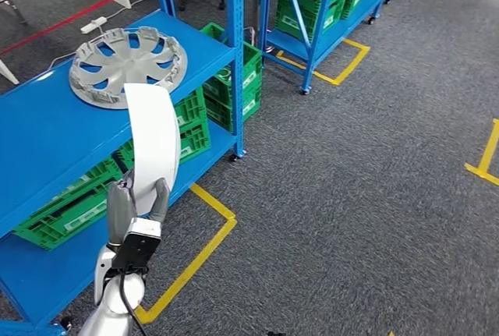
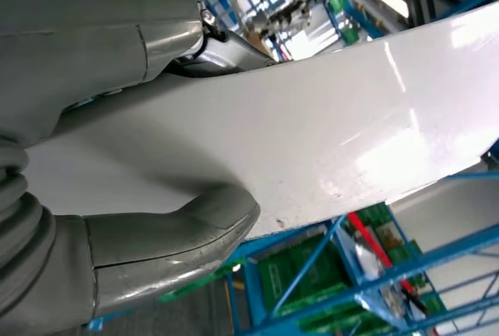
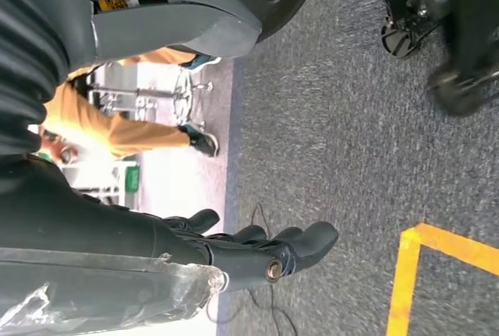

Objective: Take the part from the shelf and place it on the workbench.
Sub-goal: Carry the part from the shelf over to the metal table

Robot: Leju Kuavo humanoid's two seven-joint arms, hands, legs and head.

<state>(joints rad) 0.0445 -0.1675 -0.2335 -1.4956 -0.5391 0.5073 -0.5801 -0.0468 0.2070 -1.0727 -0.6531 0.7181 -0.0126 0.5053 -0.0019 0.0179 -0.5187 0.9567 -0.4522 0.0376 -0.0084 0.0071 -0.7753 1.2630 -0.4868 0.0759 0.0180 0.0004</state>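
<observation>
A long curved white panel [image 1: 152, 143] stands up from my left hand [image 1: 134, 213], which grips its lower end at the lower left of the head view. Close up in the left wrist view, the white panel [image 2: 306, 125] runs between the thick grey thumb [image 2: 171, 238] and the fingers [image 2: 106, 40] on its other side. My right hand [image 3: 259, 246] hangs over grey carpet with its dark fingers stretched out straight and nothing in them. The blue shelf [image 1: 41, 129] lies just left of the panel.
A silver wheel cover [image 1: 126, 61] lies on the blue shelf top. Green crates [image 1: 83, 196] fill the lower shelf level; more blue racks [image 1: 317, 8] stand behind. Yellow floor tape [image 1: 194, 262] marks grey carpet, which opens to the right. A person in orange trousers [image 3: 106, 129] stands far off.
</observation>
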